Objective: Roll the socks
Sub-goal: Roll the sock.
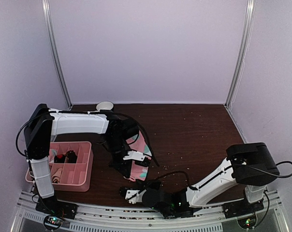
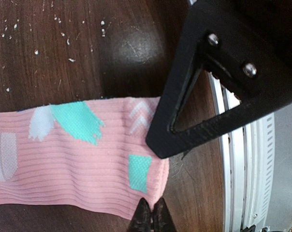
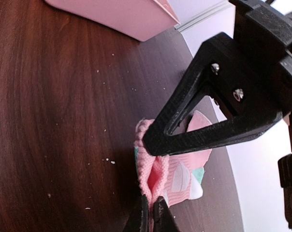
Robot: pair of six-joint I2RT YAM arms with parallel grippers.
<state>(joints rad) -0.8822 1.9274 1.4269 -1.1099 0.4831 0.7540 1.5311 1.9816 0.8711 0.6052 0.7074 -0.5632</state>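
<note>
A pink sock [image 1: 141, 145] with mint-green patches lies on the dark wooden table, just ahead of the arm bases. In the left wrist view the sock [image 2: 78, 164] is flat, and my left gripper [image 2: 152, 217] is shut on the edge near its end. My right gripper [image 3: 151, 212] is shut on the ribbed opening of the sock [image 3: 184, 169], with pink fabric bunched between its fingers. From above, the left gripper [image 1: 134, 166] comes over the sock from the left. The right gripper [image 1: 129, 189] reaches in from the near edge.
A pink divided tray [image 1: 88, 166] stands at the left with dark and tan bundles in its compartments; it also shows in the right wrist view as the tray [image 3: 122, 17]. A small white bowl [image 1: 105, 105] sits at the back. Crumbs dot the table.
</note>
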